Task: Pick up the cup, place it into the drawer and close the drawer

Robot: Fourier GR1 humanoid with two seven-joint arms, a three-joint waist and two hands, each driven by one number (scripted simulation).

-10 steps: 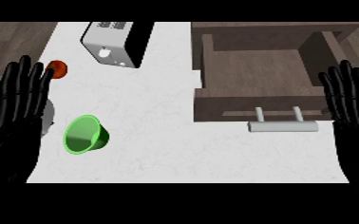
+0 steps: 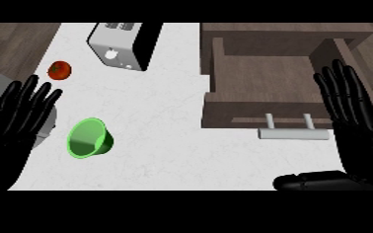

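Note:
The green cup (image 2: pixel 89 138) lies tilted on the white counter (image 2: pixel 167 128) at the lower left, its mouth facing up and left. My left hand (image 2: pixel 25 116) stands open just left of the cup, fingers up and apart from it. The brown drawer (image 2: pixel 218 111) is pulled open at the upper right, and nothing shows inside it. Its grey bar handle (image 2: pixel 293 134) sticks out toward me. My right hand (image 2: pixel 353 123) is open at the right edge, over the drawer's right side, with its thumb low near the bottom edge. Neither hand holds anything.
A silver toaster (image 2: pixel 120 44) stands at the back left. A red tomato (image 2: pixel 59 70) lies left of it, above my left hand. A grey object (image 2: pixel 45 126) shows partly behind the left hand. Dark wood floor borders the counter's left edge.
My right hand has come further into view from the right, and its thumb now shows. My left hand has shifted slightly right and down. The cup has not moved.

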